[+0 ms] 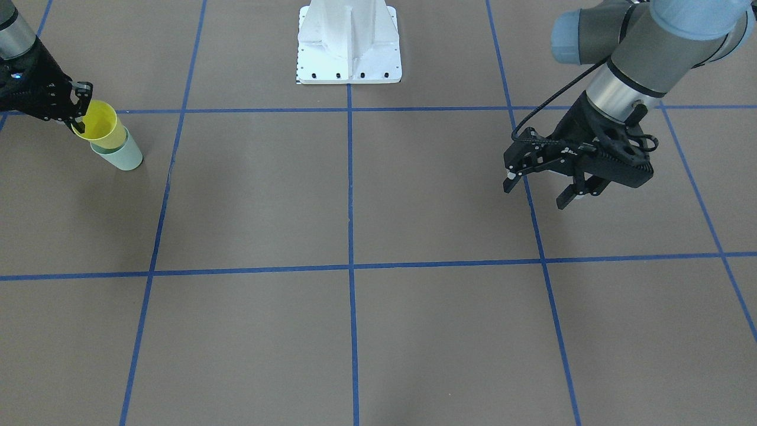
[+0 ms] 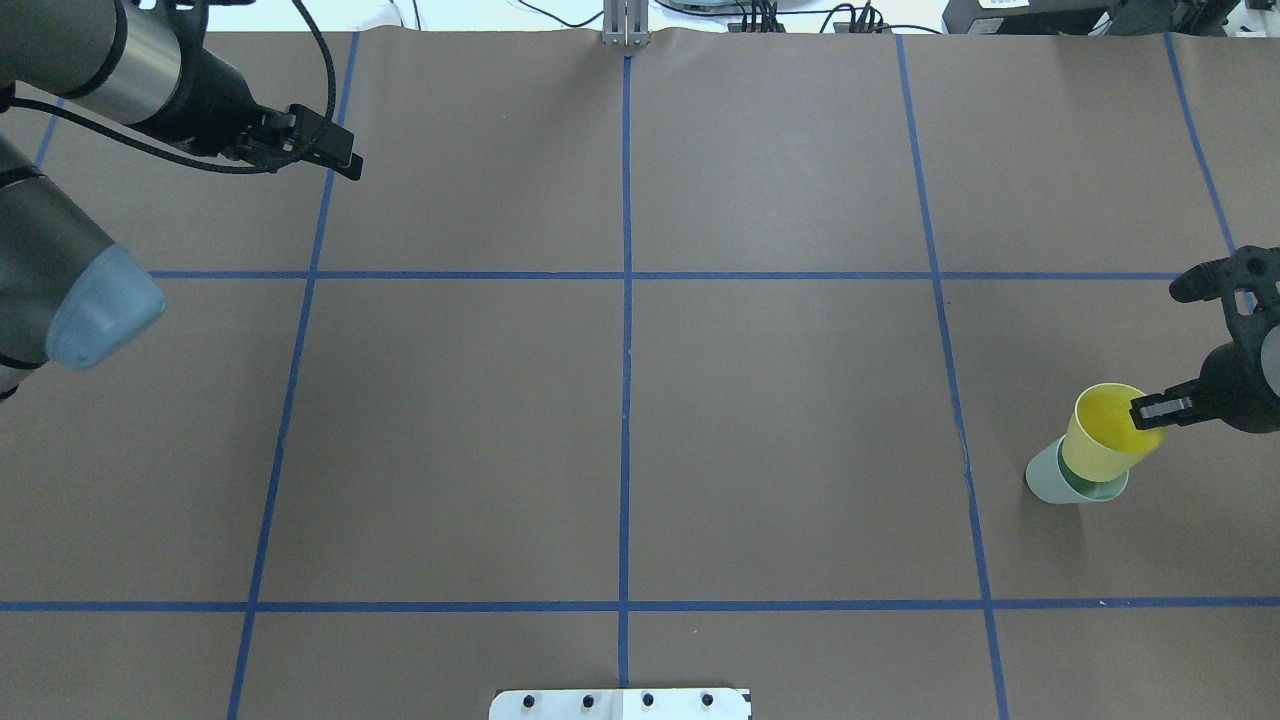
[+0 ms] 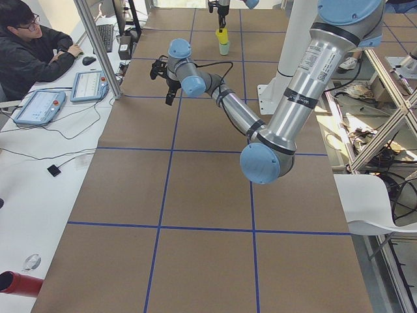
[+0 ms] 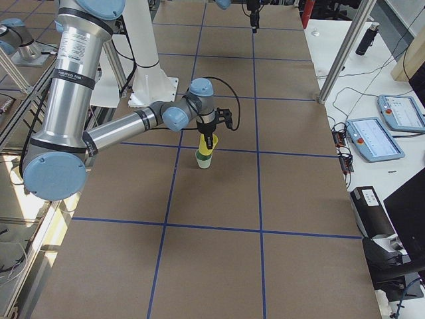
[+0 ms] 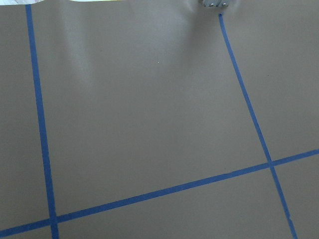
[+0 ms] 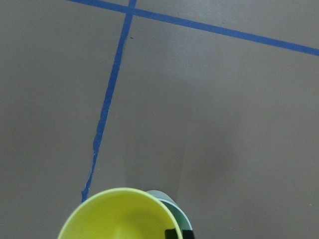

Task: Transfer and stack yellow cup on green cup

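The yellow cup (image 2: 1095, 450) is held at the mouth of the green cup (image 2: 1045, 485) near the table's right side, leaning a little. Both also show in the front view, yellow cup (image 1: 106, 127) over green cup (image 1: 127, 158). My right gripper (image 2: 1170, 350) is closed on the yellow cup's rim: one finger reaches into the cup's mouth, the other is outside. In the right wrist view the yellow rim (image 6: 114, 214) fills the bottom edge with the green rim (image 6: 177, 214) behind it. My left gripper (image 1: 541, 189) hangs open and empty far across the table.
Blue tape lines divide the brown table into squares. The white robot base plate (image 1: 349, 47) sits at the robot's side of the table. A person (image 3: 32, 45) sits at a side desk with pendants and cables beyond the table edge.
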Controlling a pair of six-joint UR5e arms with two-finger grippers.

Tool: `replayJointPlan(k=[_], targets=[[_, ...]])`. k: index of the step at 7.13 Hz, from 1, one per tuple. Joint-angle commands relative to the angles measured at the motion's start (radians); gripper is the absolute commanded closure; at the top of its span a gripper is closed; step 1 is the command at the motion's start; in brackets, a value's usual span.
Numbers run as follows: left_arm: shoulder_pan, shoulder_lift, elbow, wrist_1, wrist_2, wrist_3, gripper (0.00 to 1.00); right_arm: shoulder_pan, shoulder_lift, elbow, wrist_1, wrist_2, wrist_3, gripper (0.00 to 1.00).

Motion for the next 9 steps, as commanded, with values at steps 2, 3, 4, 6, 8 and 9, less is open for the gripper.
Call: replayJointPlan(k=[2, 3, 4, 6, 8, 9], targets=[[-0.002, 0.0, 0.001, 0.0, 0.0, 0.0, 0.0, -0.001, -0.004, -0.021, -0.001, 0.008, 0.0, 1.0], [-0.002, -0.001, 0.003, 0.0, 0.0, 0.0, 0.0, -0.001, -0.004, -0.021, -0.004, 0.021, 0.0, 1.0], [-0.005, -0.001, 0.003, 0.0, 0.0, 0.0, 0.0, -0.002, -0.004, -0.029, -0.009, 0.05, 0.001, 0.67], [-0.021, 0.0, 0.009, 0.002, -0.002, 0.017, 0.0, -0.001, 0.007, -0.038, -0.006, 0.059, 0.001, 0.0], [-0.134, -0.003, 0.007, 0.236, -0.032, 0.368, 0.0, 0.06, 0.034, -0.069, -0.011, 0.047, -0.037, 0.0], [-0.216, -0.003, 0.033, 0.333, -0.031, 0.57, 0.0, 0.137, 0.062, -0.119, -0.014, 0.056, -0.203, 0.0]])
